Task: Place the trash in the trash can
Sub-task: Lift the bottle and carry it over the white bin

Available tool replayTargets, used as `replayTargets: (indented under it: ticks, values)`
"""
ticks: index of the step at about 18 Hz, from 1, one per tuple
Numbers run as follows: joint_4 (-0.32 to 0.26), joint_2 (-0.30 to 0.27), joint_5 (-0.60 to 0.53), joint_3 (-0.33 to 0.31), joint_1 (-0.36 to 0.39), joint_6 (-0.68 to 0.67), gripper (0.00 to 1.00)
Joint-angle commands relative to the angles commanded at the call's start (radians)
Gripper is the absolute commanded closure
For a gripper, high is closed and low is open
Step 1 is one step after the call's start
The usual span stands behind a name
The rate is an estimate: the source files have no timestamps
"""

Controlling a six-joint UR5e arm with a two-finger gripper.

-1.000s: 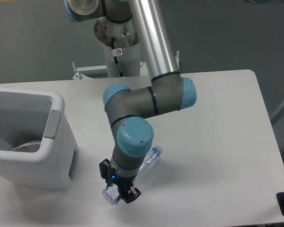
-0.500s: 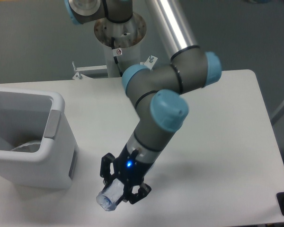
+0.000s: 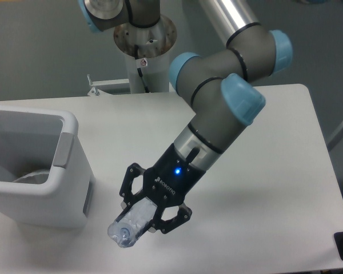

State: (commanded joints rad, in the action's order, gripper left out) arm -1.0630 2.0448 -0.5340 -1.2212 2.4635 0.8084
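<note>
In the fixed camera's view the gripper (image 3: 150,212) hangs tilted over the table (image 3: 263,171), its two black fingers (image 3: 172,220) clamped around the clear plastic bottle (image 3: 128,225), which sticks out past the fingertips toward the lower left with its bluish end lowest. The trash can (image 3: 52,182) stands to the left of the gripper, near it but apart, its open top level with the wrist, and something pale lies inside it that is too hidden to name.
</note>
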Motion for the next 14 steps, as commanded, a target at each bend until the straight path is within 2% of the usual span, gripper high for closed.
replayTargets:
  ticks: [2, 5, 14]
  values:
    - [0.008, -0.008, 0.049, 0.009, 0.000, 0.003, 0.63]
    - [0.049, -0.020, 0.173, 0.008, 0.000, -0.002, 0.63]
    - [0.051, -0.113, 0.396, -0.004, -0.015, 0.000, 0.63]
